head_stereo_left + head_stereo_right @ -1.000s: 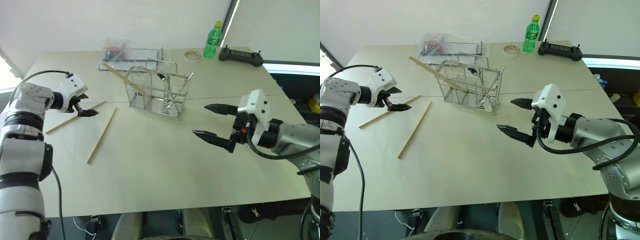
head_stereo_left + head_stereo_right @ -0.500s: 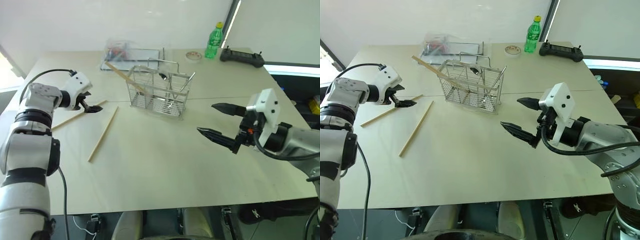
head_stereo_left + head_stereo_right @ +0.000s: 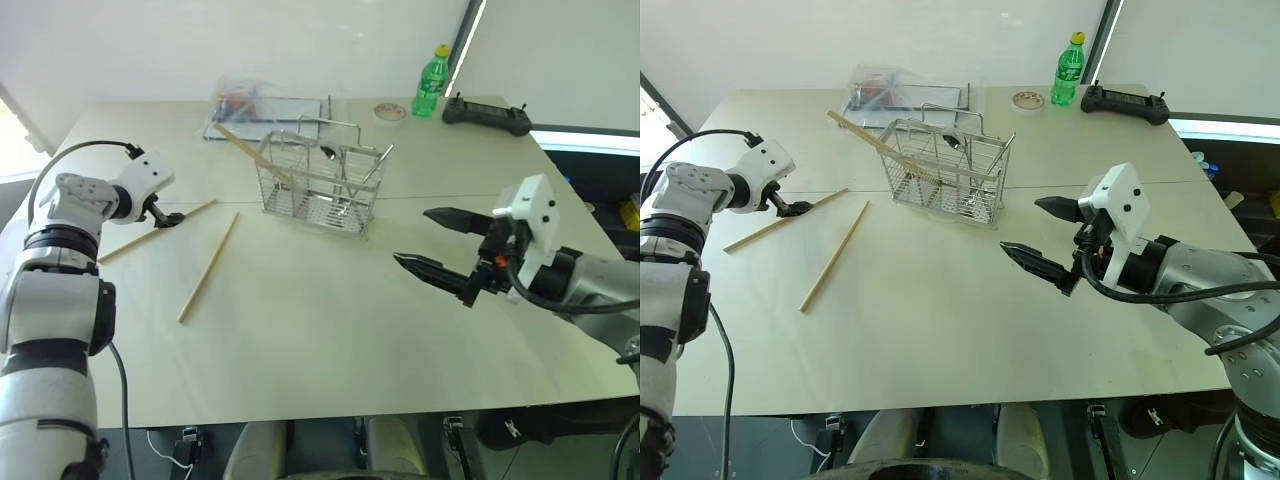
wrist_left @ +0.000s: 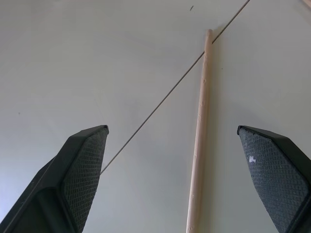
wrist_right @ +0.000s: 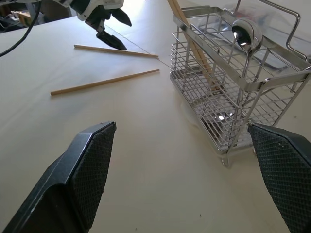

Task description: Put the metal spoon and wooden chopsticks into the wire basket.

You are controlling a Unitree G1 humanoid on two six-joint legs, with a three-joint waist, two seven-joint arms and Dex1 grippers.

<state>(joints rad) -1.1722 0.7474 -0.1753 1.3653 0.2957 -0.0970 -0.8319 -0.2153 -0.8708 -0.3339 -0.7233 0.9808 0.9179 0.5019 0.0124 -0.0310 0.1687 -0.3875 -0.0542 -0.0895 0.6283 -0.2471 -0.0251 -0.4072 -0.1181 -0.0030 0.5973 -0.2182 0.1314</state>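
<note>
Two chopsticks loose: wooden chopsticks point(image 3: 834, 255) flat on table point(image 3: 940, 340), left of wire basket point(image 3: 945, 172), apart from it; pale, thin, straight.
Third stick point(image 3: 872, 143): leaning in basket, tip past its rim.
Metal spoon point(image 5: 247, 33): upright in basket, shiny bowl up.
Left gripper point(image 4: 187, 160): spread wide, astride far chopstick, not pinching.
Right gripper point(image 3: 1038, 240): spread, empty, above open table right of basket.
Free room: wide bare tabletop in front; bottle point(image 3: 1065, 68), controller point(image 3: 1124, 102) at far edge.
</note>
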